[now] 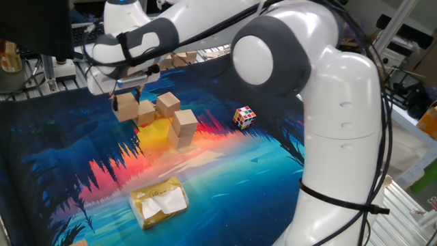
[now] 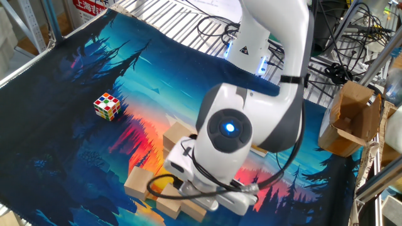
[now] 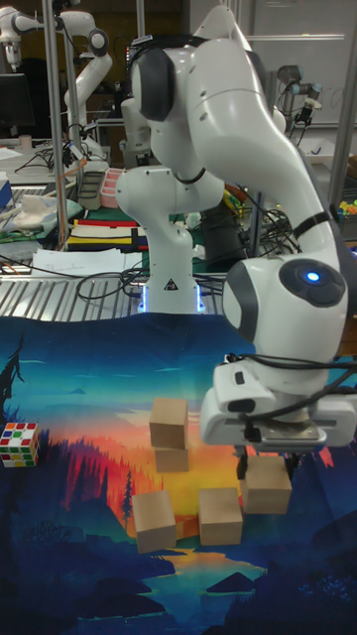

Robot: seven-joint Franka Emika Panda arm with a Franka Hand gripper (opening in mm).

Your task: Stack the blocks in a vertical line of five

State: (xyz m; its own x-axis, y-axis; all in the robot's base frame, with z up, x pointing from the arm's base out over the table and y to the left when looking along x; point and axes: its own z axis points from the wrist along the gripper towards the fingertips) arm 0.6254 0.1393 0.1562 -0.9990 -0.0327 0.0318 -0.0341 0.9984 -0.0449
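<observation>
Five tan wooden blocks show. Two are stacked: the top block (image 1: 184, 121) (image 3: 169, 421) sits on a lower block (image 1: 181, 140) (image 3: 172, 458). Two single blocks (image 1: 168, 104) (image 1: 145, 113) lie on the cloth beside the stack, also seen in the tall view (image 3: 154, 520) (image 3: 220, 515). My gripper (image 1: 125, 102) (image 3: 268, 461) is shut on the fifth block (image 1: 125, 108) (image 3: 268, 485), held a little above the cloth at the left of the group. In the other fixed view the hand (image 2: 213, 188) hides the fingers and most of that block (image 2: 192, 211).
A multicoloured puzzle cube (image 1: 244, 117) (image 2: 107, 105) (image 3: 18, 443) lies apart from the blocks. A yellowish wrapped packet (image 1: 159, 201) lies near the cloth's front. A cardboard box (image 2: 348, 119) stands off the table's side. My arm arches over the blocks.
</observation>
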